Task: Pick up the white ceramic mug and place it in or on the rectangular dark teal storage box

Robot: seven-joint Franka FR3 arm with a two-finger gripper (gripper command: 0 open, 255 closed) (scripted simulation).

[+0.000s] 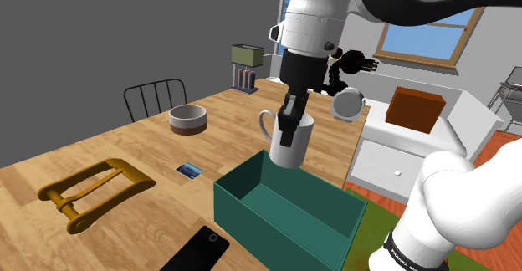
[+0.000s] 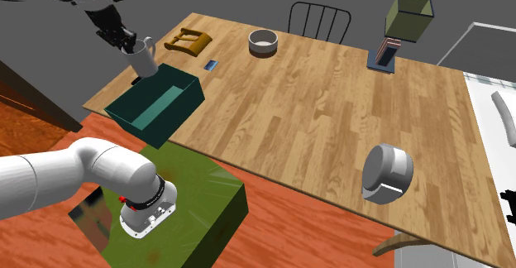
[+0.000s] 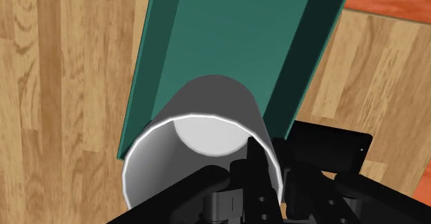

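The white mug (image 1: pixel 289 142) hangs upright in the air, with my black gripper (image 1: pixel 289 120) shut on its rim. It hovers just above the far end of the open dark teal box (image 1: pixel 289 211), which lies on the wooden table's near edge. In the second exterior view the mug (image 2: pixel 145 58) sits over the box (image 2: pixel 157 103) below the gripper (image 2: pixel 124 39). Along the gripper, the mug's open mouth (image 3: pixel 200 153) shows with the box's teal floor (image 3: pixel 242 29) beneath it; one finger (image 3: pixel 259 171) reaches inside the rim.
On the table lie a tan wooden frame (image 1: pixel 88 190), a small blue card (image 1: pixel 190 171), a black phone (image 1: pixel 199 248), a round bowl (image 1: pixel 187 119) and an olive lamp (image 1: pixel 245 56). A dark chair (image 1: pixel 155 98) stands behind. A grey pot (image 2: pixel 386 174) rests near the table's opposite end.
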